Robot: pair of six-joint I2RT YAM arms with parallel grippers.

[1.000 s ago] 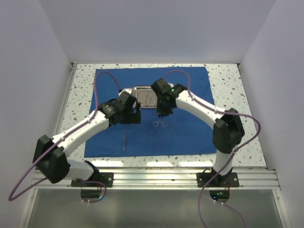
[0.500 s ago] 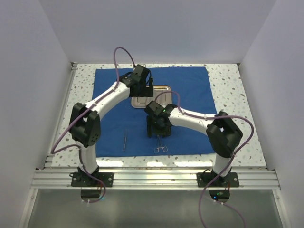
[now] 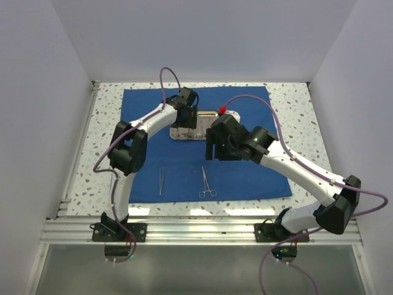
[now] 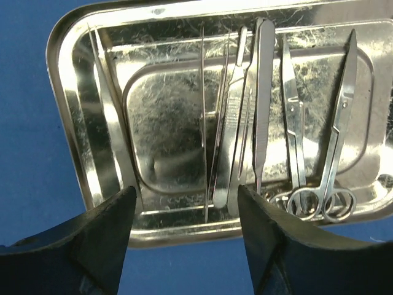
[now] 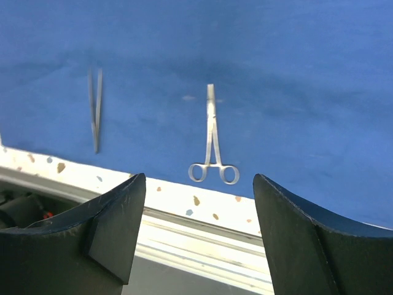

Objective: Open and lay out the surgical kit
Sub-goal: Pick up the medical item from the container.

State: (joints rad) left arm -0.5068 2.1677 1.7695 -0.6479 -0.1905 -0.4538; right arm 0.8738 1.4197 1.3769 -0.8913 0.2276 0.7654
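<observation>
The cloth wrap [image 3: 245, 110] is royal blue and plain, without any pattern. The tray [image 4: 73, 123] is shiny silver steel, with fine swirled scratches on its floor. The forceps [image 3: 207, 184] and the tweezers [image 3: 161, 182] are silver too. The table [image 3: 295, 101] is white with small dark and brownish speckles. The left arm [image 3: 153, 120] and the right arm [image 3: 295, 166] have white links and black joints, and their cables [image 3: 249, 96] are purple. The left gripper [image 4: 184, 195] and the right gripper [image 5: 198, 184] are matte black

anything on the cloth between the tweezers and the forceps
Only bare blue cloth between the tweezers and forceps, clearest in the right wrist view.
</observation>
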